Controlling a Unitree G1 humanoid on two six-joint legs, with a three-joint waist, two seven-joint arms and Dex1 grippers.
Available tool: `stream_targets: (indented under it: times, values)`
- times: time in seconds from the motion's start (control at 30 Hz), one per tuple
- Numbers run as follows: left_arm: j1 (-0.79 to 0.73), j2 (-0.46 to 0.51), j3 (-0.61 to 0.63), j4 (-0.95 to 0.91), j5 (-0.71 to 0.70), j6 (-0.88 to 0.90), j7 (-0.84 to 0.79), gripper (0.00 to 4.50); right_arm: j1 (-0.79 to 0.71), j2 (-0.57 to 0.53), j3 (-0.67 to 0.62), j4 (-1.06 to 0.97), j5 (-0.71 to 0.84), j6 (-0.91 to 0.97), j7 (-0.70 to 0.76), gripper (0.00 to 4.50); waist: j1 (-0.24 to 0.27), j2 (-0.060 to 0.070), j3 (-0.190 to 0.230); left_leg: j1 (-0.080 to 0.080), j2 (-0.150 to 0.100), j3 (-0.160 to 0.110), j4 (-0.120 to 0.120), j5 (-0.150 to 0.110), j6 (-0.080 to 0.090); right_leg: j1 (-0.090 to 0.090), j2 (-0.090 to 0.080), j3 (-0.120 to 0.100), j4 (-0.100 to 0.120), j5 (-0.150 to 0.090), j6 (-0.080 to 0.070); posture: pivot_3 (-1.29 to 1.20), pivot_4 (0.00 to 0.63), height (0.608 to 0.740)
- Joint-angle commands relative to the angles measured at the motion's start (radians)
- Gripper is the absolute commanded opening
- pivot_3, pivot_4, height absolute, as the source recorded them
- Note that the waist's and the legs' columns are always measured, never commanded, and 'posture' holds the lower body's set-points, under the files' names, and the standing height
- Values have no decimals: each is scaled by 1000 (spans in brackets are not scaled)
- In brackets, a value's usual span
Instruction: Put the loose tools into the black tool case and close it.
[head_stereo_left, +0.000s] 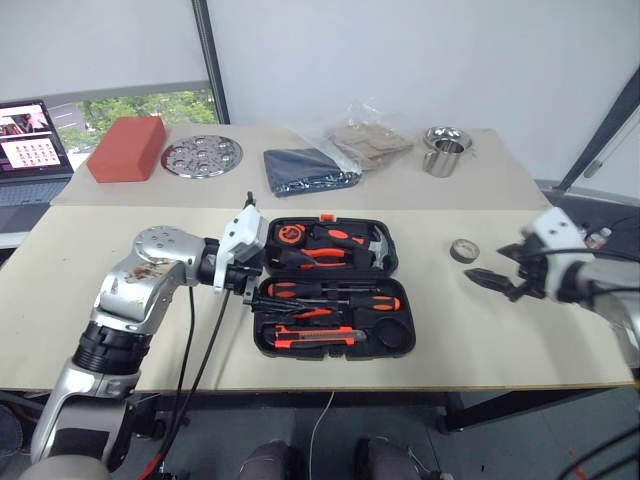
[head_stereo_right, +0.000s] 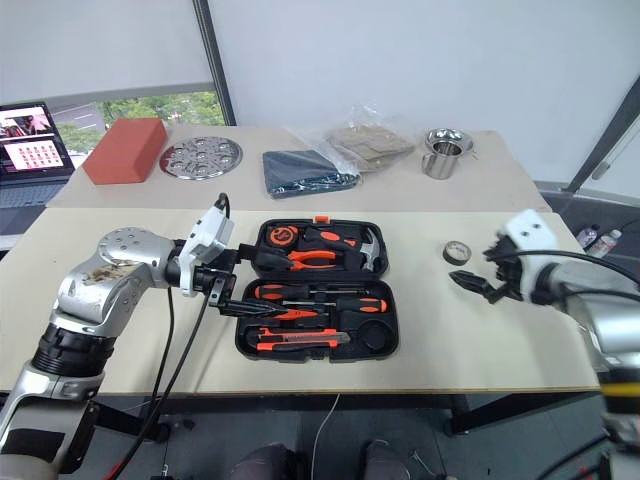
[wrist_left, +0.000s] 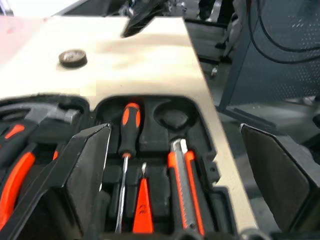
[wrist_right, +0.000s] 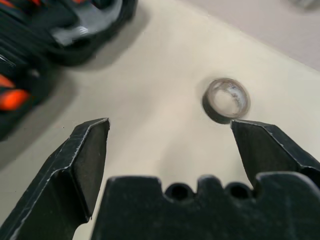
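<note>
The black tool case (head_stereo_left: 390, 335) lies open and flat at the middle of the table. In its near half rest two orange-and-black screwdrivers (head_stereo_left: 335, 291), a red tester screwdriver (wrist_left: 143, 200) and the utility knife (head_stereo_left: 315, 340). A round slot at the near right of the case stands empty. My left gripper (head_stereo_left: 262, 282) hovers open at the case's left edge, with nothing between its fingers. The grey tape roll (head_stereo_left: 464, 250) lies loose on the table to the right of the case. My right gripper (head_stereo_left: 492, 283) is open just near of the roll, pointing at it and apart from it (wrist_right: 226, 100).
Pliers (head_stereo_left: 325, 255), a hammer (head_stereo_left: 375, 245) and a tape measure (head_stereo_left: 289, 236) fill the case's far half. At the back stand a red box (head_stereo_left: 127, 148), a perforated metal disc (head_stereo_left: 202, 156), a folded blue cloth (head_stereo_left: 308, 168), a plastic bag (head_stereo_left: 370, 143) and a metal cup (head_stereo_left: 443, 152).
</note>
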Motion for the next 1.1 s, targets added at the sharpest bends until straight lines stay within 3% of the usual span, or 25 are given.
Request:
stream_targets:
  times: [0.03,0.27,0.37,0.57,0.73,0.8,0.93,1.03,1.1]
  values:
    - [18,23,19,-50,2,-17,20,4455,-198,69,143,291,-175,-142,22,4500,-2,0,0,0,0,0,0,0,0,0,1,-1,0,0,0,0,150,734]
    - [64,52,37,-97,-12,8,53,4455,-415,179,216,694,-313,-356,25,4500,-5,2,1,-1,-2,1,-4,0,0,1,-1,-4,-3,-2,3,0,150,734]
    - [69,57,40,-105,-18,17,66,4500,-472,213,223,823,-351,-406,23,3849,-10,2,1,0,-2,1,-4,0,-1,2,-1,-4,-3,-2,3,0,150,734]
    - [64,59,40,-103,-25,20,76,4500,-549,248,188,988,-378,-452,-16,1742,-20,2,2,5,-2,0,-5,1,-3,6,-1,-4,-2,-2,3,0,150,734]
    - [62,63,34,-90,-21,8,67,4500,-564,236,158,995,-371,-493,32,48,-23,3,2,7,-2,0,-8,2,-4,7,-1,-4,-2,-2,3,0,150,734]
    - [58,66,29,-83,-17,3,59,4500,-545,217,130,886,-316,-468,167,17,-25,4,3,8,-2,1,-9,2,-5,7,-1,-3,-2,-2,2,0,150,734]
    - [67,84,17,-78,-10,-12,31,4500,-318,123,118,256,-98,-177,481,17,-19,8,5,8,-2,0,-11,3,-5,6,-1,-3,-1,-2,2,0,150,734]
    - [75,91,0,-80,-1,-30,17,4500,-140,52,105,-162,34,22,515,17,-15,8,5,8,0,-2,-12,3,-6,6,0,-5,-1,-2,2,0,150,734]
    - [77,91,-6,-82,-1,-33,10,4500,-67,23,99,-319,72,89,501,17,-12,8,5,8,0,-2,-11,2,-6,6,0,-6,-1,-2,2,0,150,734]
